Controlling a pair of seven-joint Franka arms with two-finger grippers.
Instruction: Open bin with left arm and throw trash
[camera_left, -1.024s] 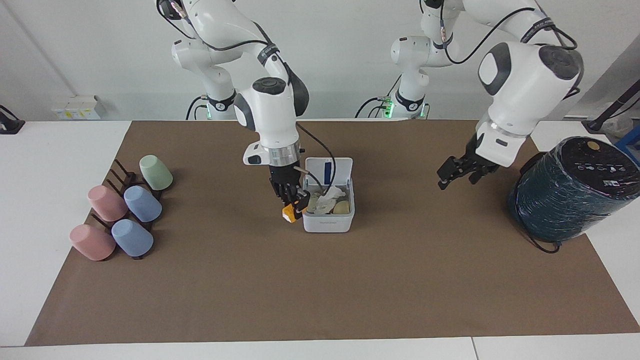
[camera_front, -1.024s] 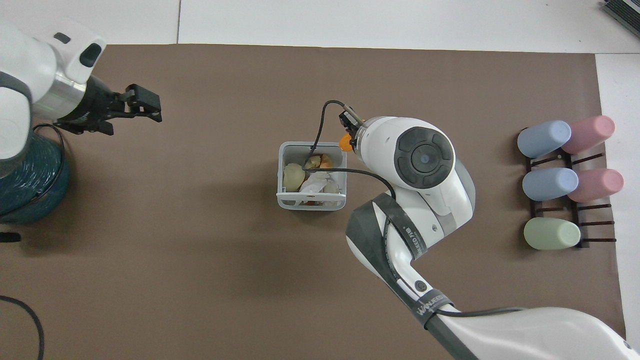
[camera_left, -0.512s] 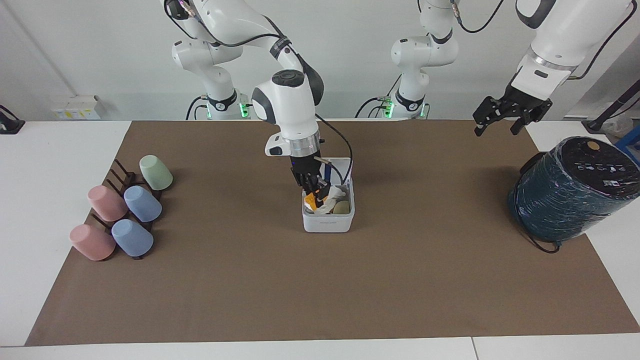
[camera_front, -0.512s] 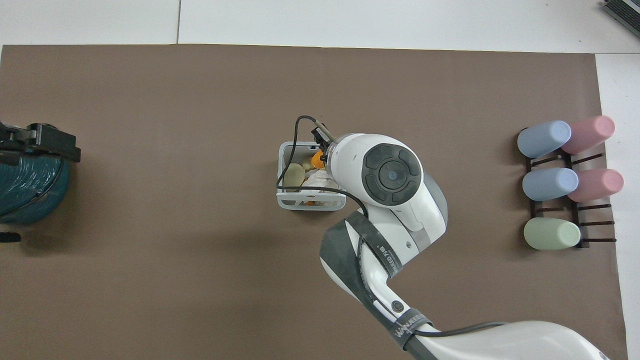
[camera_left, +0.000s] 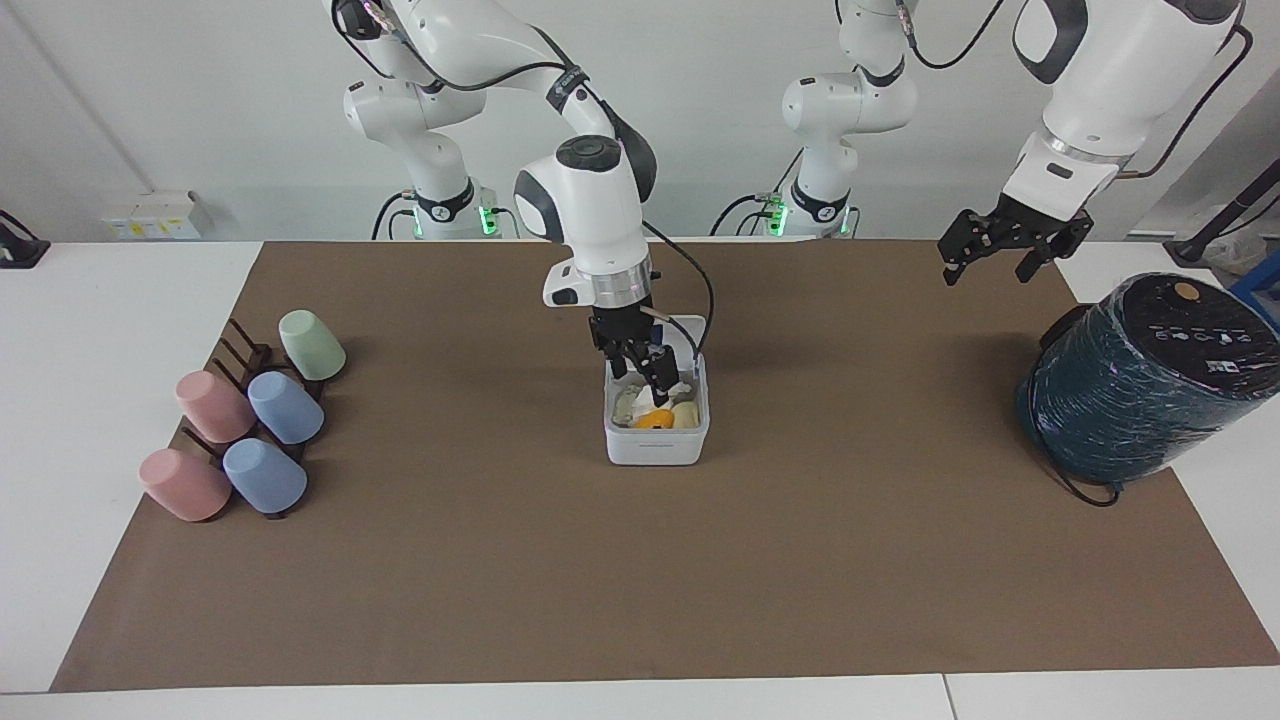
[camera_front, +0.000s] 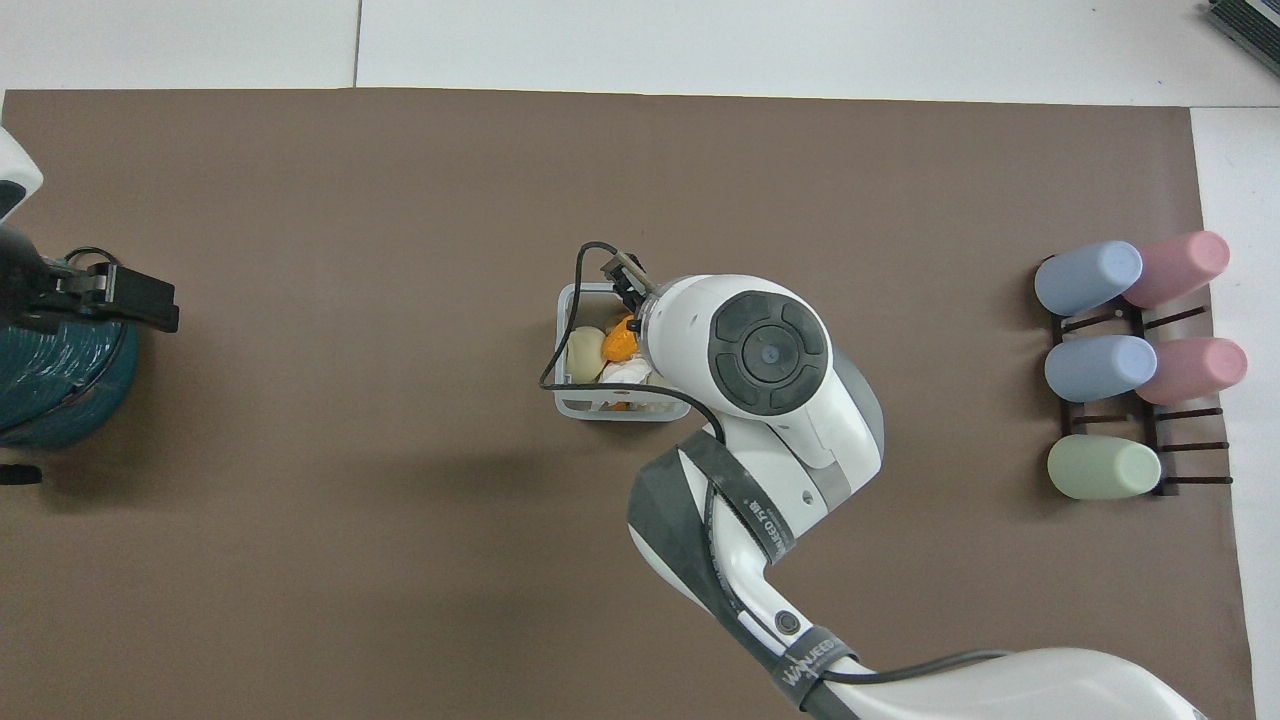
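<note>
Released orange trash (camera_left: 655, 417); right gripper (camera_left: 645, 370) spread.

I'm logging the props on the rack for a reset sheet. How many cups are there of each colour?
Pink cups: 2
Blue cups: 2
Green cups: 1
Total: 5 cups, all lying on the dark rack toward the right arm's end of the table.
</note>
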